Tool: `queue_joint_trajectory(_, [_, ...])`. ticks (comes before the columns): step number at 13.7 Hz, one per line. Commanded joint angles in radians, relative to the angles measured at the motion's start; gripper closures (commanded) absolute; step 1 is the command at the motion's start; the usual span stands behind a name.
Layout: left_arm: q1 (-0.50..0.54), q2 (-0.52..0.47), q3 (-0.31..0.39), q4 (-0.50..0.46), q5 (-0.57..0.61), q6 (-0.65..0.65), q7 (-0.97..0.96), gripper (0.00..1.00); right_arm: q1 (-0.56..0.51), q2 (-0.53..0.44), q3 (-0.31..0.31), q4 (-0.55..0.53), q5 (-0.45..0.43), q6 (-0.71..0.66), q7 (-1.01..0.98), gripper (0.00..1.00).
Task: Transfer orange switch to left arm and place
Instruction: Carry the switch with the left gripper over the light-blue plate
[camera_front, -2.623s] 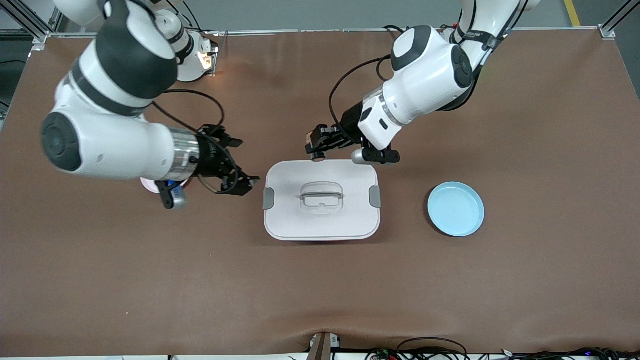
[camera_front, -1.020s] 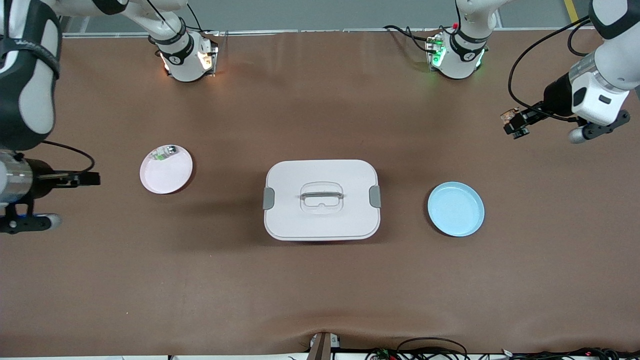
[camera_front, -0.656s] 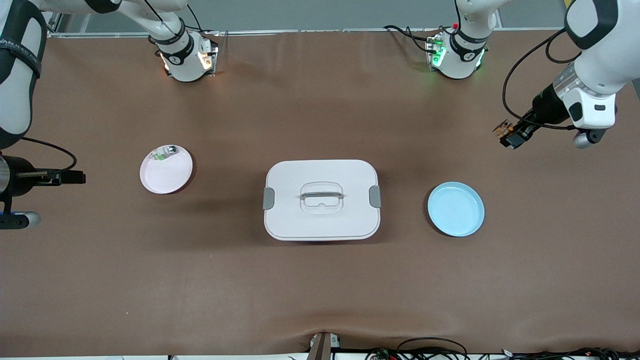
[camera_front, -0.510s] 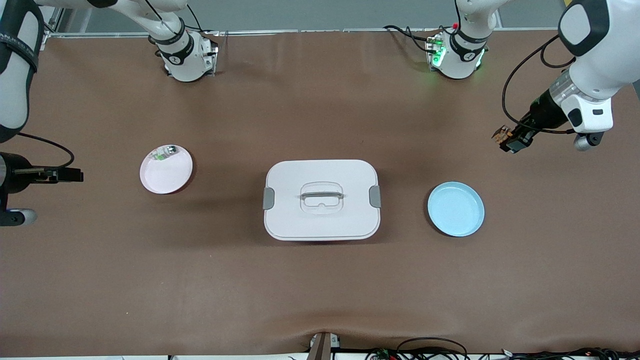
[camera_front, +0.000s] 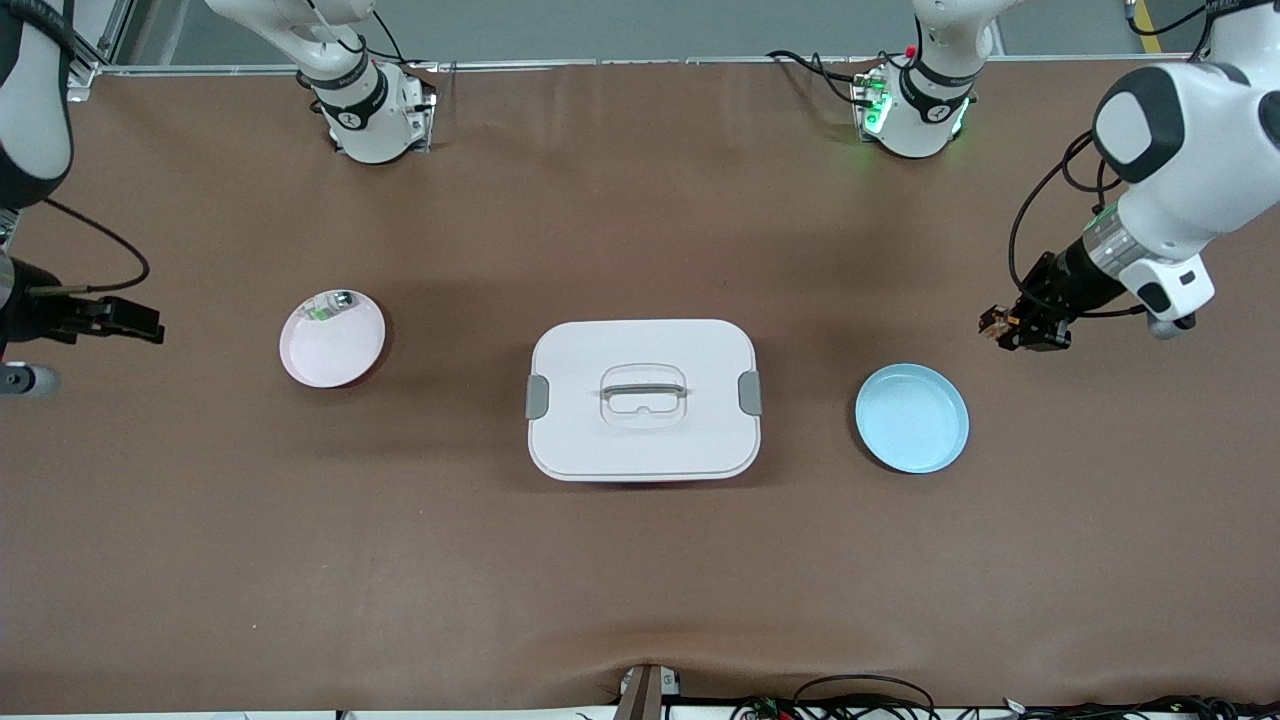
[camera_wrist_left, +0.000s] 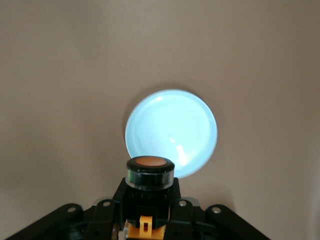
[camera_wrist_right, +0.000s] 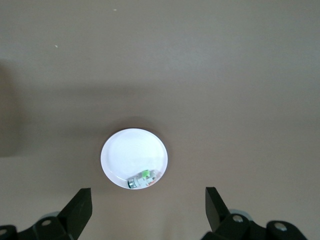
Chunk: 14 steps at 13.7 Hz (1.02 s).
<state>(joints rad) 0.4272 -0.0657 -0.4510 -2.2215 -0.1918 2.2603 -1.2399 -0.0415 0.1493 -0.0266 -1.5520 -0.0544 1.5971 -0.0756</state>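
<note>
My left gripper (camera_front: 1012, 329) is shut on the orange switch (camera_wrist_left: 149, 177), a black push-button with a round orange cap. It holds it in the air over the table at the left arm's end, close to the blue plate (camera_front: 911, 417), which also shows in the left wrist view (camera_wrist_left: 171, 131). The white box (camera_front: 642, 399) with grey side latches sits mid-table. My right gripper (camera_front: 125, 319) is open and empty at the right arm's end, apart from the pink plate (camera_front: 332, 339).
A small green-and-silver clear-bodied component (camera_front: 327, 305) lies on the pink plate, also seen in the right wrist view (camera_wrist_right: 143, 179). Both arm bases stand along the table's edge farthest from the front camera.
The left gripper carried the orange switch from beside the box out to the left arm's end, then down toward the blue plate. The right gripper withdrew from the pink plate toward its table end.
</note>
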Motion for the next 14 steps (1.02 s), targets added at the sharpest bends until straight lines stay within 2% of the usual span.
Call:
queue_joint_trajectory(1, [-0.004, 0.105, -0.041, 0.036, 0.162, 0.060, -0.247, 1.00, -0.034, -0.096, 0.014, -0.129, 0.056, 0.053, 0.007, 0.00])
queue_joint_trajectory(3, [-0.007, 0.176, -0.055, 0.036, 0.253, 0.119, -0.390, 1.00, -0.057, -0.131, 0.014, -0.184, 0.103, 0.095, 0.016, 0.00])
queue_joint_trajectory(5, [-0.024, 0.236, -0.058, 0.037, 0.298, 0.148, -0.435, 1.00, -0.055, -0.163, 0.014, -0.244, 0.103, 0.152, 0.016, 0.00])
queue_joint_trajectory(10, [-0.056, 0.366, -0.057, 0.080, 0.315, 0.194, -0.440, 1.00, -0.058, -0.154, 0.014, -0.240, 0.091, 0.150, 0.016, 0.00])
queue_joint_trajectory(14, [-0.057, 0.454, -0.054, 0.132, 0.409, 0.214, -0.508, 1.00, -0.066, -0.154, 0.014, -0.192, 0.090, 0.153, 0.016, 0.00])
